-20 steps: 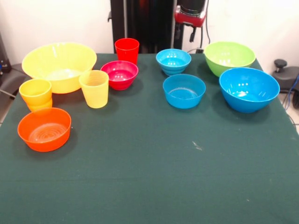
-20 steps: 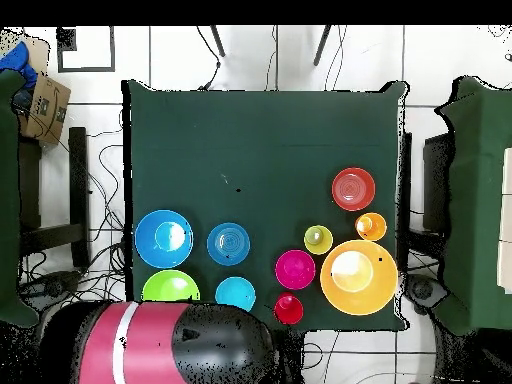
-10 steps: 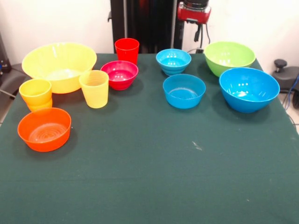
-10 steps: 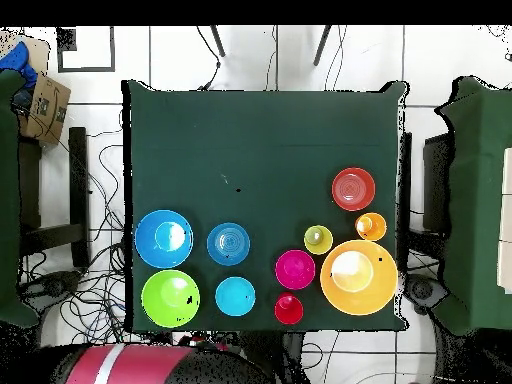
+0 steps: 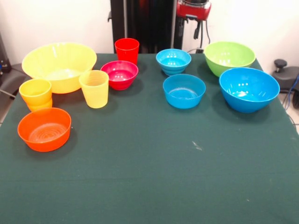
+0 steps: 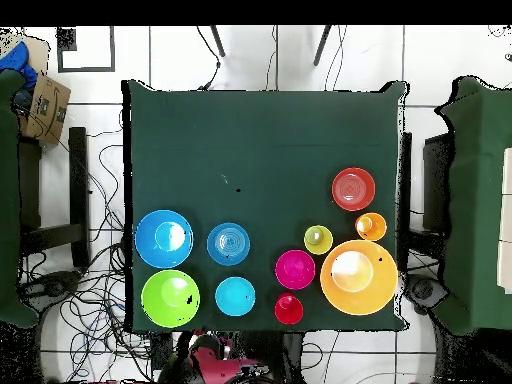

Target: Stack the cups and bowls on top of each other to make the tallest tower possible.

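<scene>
Nothing is stacked yet, so there is no tower. All the cups and bowls sit open side up on the green table (image 5: 149, 177), in the half next to its far edge; the near half is bare. In the front view, the big yellow bowl (image 5: 59, 65) is at the far left corner. Along the left edge below it are the orange-yellow cup (image 5: 36, 92) and then the flat orange bowl (image 5: 44, 129). The yellow cup (image 5: 94, 88) stands just beside the big yellow bowl. The pink bowl (image 5: 119, 73) and the red cup (image 5: 127, 50) are near the middle of the far edge. Two small blue bowls (image 5: 173, 60) (image 5: 184, 91) come next. The green bowl (image 5: 229, 57) and the big blue bowl (image 5: 249, 88) are at the far right corner. The gripper (image 5: 193, 11) is up high past the far edge and touches nothing. I cannot tell if it is open or shut. These things look like light, hard, shiny plastic. I think they will not bend or break, but they could slip or slide away when bumped. The bowls are too wide to grab around, so the best hold is a pinch on the rim, one side inside and one outside. A cup is tall and thin and may tip over, so pinch its rim from straight above.
</scene>
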Available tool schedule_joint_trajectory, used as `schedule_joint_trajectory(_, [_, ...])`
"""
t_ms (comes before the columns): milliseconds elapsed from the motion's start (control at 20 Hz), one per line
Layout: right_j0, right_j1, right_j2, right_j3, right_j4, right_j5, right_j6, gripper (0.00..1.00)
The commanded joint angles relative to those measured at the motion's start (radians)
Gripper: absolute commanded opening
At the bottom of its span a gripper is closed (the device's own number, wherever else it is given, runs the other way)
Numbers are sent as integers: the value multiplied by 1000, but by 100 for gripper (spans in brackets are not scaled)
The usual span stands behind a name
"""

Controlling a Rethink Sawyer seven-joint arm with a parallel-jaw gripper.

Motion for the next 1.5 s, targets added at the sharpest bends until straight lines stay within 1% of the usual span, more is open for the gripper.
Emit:
schedule_joint_trajectory(50, [-13,21,71,-177,-32,100,29,100])
schedule_joint_trajectory(250, [-17,44,74,-206,-32,107,37,100])
schedule_joint_trajectory(650, [21,126,50,-295,-5,104,35,100])
schedule_joint_trajectory(900, [11,163,58,-329,-8,102,47,100])
schedule_joint_trajectory(1000, [4,193,59,-350,-12,91,51,100])
schedule_joint_trajectory(1200, [-9,288,58,-409,-17,60,56,100])
schedule_joint_trajectory(1350, [-3,318,56,-423,-10,48,70,100])
schedule_joint_trajectory(1500, [18,322,51,-421,5,43,86,100])
